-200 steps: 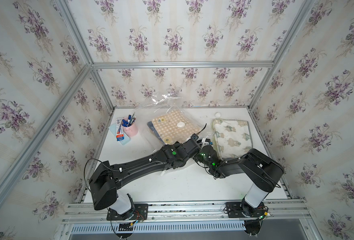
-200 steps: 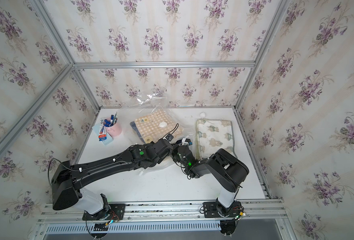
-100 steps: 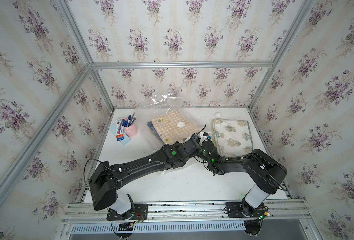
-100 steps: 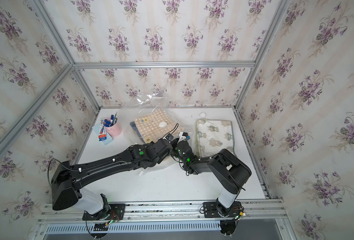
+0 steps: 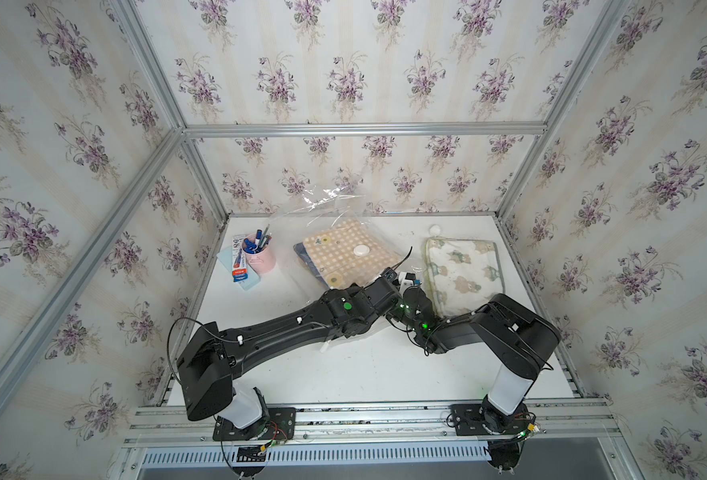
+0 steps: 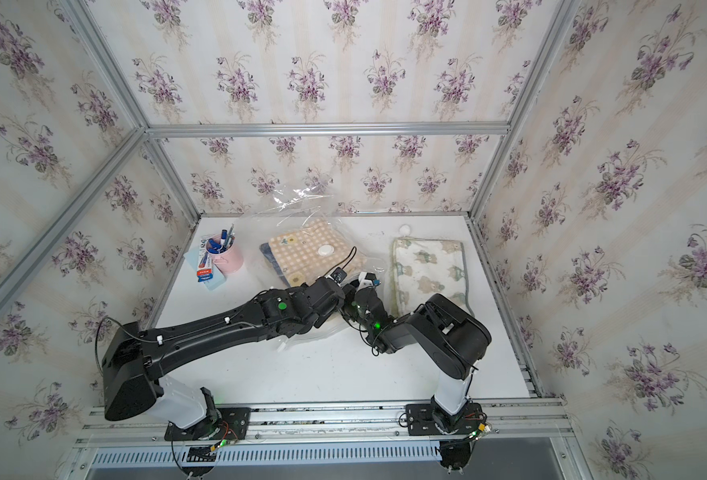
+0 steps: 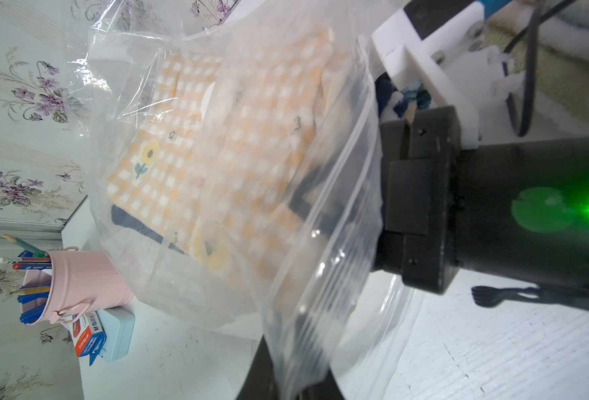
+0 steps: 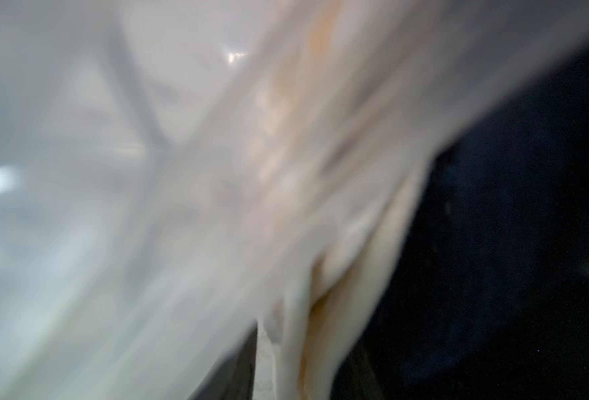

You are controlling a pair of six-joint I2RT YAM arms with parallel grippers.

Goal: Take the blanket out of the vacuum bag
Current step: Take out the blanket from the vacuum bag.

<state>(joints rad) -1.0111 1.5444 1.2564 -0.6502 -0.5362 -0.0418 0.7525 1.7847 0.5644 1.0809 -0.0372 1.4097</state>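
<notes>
pencil cup (image 5: 260,258), bear quilt (image 5: 464,272), flanking vacuum bag (image 5: 340,232)

Floral wallpaper (image 5: 343,62), alu frame (image 5: 364,129), white tabletop (image 5: 364,374)

Both top views look steeply down on the vacuum bag (image 5: 343,245) from high above, sharing the whole table (image 5: 356,374). The left wrist camera faces the bag closely; the right wrist's sits blurred against it.

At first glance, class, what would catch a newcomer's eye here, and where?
The clear vacuum bag sits centrally, an orange checked blanket inside. The left arm and right arm meet at its near edge. A bear-print blanket lies right; a pink pen cup left.
</notes>
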